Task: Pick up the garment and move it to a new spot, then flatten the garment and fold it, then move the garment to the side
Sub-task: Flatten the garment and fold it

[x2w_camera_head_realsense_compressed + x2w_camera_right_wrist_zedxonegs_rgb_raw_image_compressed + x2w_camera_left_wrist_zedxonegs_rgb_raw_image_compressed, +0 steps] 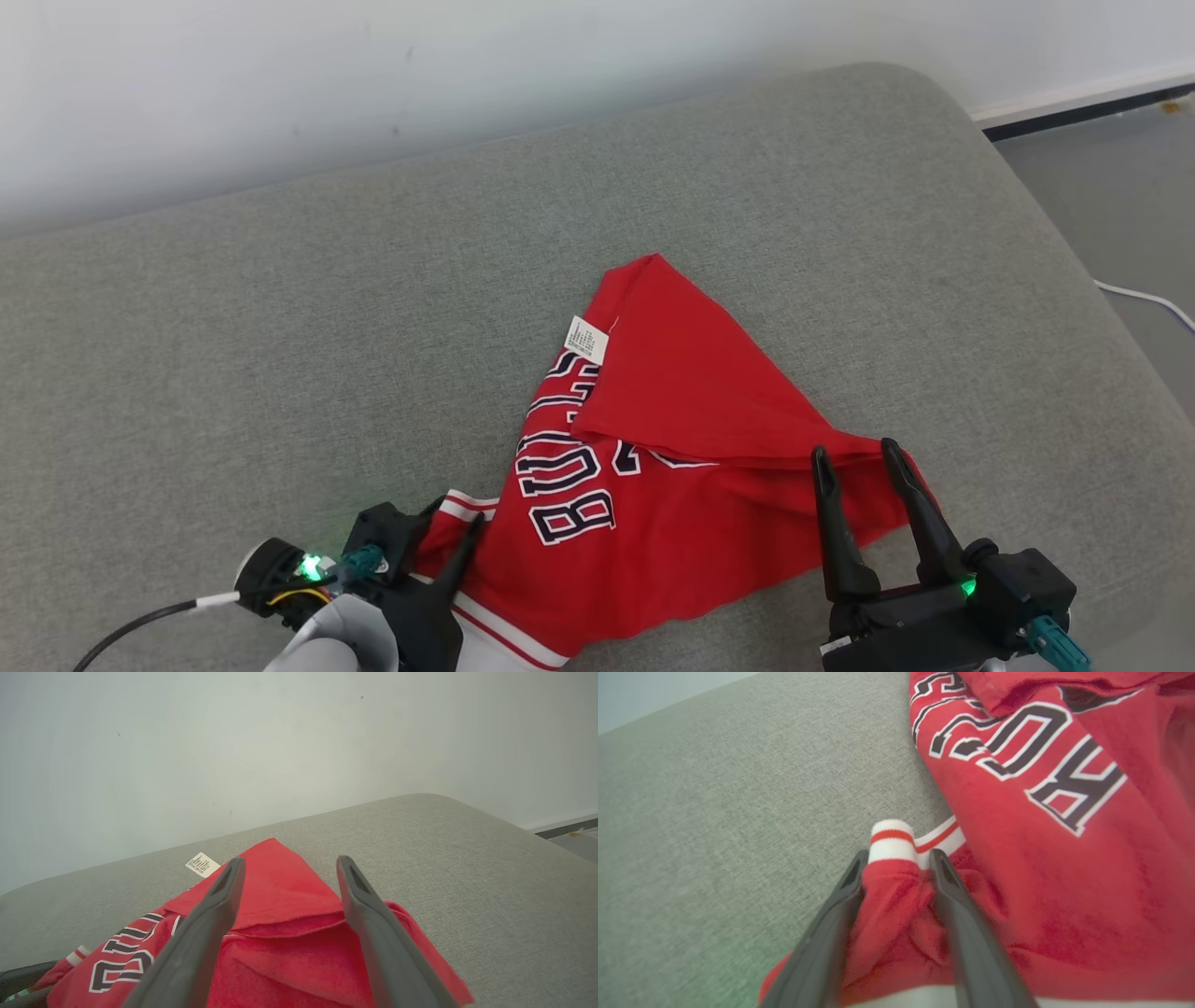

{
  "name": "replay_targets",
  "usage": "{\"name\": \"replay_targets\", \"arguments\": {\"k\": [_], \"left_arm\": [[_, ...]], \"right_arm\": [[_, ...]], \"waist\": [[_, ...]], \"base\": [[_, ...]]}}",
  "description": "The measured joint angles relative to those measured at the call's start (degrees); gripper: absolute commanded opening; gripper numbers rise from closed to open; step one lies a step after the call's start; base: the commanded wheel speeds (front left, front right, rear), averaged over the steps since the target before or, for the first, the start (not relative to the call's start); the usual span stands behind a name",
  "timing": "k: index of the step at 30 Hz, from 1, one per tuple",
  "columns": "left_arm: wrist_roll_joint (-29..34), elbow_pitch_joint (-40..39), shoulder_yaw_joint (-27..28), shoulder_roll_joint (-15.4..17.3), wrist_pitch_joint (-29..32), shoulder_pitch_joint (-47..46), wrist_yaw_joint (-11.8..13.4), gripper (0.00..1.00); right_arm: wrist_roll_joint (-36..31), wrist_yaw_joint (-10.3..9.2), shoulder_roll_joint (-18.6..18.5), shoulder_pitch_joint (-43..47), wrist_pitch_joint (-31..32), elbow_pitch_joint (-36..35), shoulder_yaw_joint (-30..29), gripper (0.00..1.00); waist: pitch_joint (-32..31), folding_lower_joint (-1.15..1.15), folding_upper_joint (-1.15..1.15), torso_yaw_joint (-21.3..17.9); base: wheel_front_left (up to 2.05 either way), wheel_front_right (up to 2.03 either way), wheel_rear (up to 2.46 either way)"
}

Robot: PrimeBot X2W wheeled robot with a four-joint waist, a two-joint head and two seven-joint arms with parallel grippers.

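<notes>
The garment is a red jersey with dark, white-edged letters, a white label and white-and-red striped trim. It lies crumpled and partly folded over itself on a grey cushion. My left gripper is at its lower left corner. In the left wrist view, the left gripper has a bunched fold of the garment with a striped cuff pinched between its fingers. My right gripper hovers open over the garment's right corner. In the right wrist view, the right gripper has nothing between its fingers, and the garment lies below them.
The grey cushion runs far to the left and back, up to a pale wall. Its rounded right edge drops to a grey floor, where a white cable lies.
</notes>
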Motion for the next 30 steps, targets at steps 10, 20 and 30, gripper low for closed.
{"name": "replay_targets", "arguments": {"k": [10,20,30], "left_arm": [[-3.8,-0.1,7.4,2.0,-8.5,-1.5,4.3,0.00],[-7.7,-1.9,15.8,5.5,-9.9,5.0,8.3,0.00],[-5.7,-9.2,20.1,3.4,-10.1,8.7,9.6,1.00]], "right_arm": [[-0.6,0.00,0.0,1.4,0.0,-0.5,-1.3,1.00],[-1.5,0.00,0.0,1.4,0.0,-0.3,-2.0,1.00],[-1.8,0.00,0.0,1.8,0.0,0.3,-2.0,1.00]], "waist": [[-1.4,0.00,0.00,3.4],[-3.3,-0.01,0.00,8.1],[-4.1,-0.01,0.00,9.6]], "base": [[0.00,0.00,0.00],[0.00,0.00,0.00],[0.00,0.00,0.00]]}}
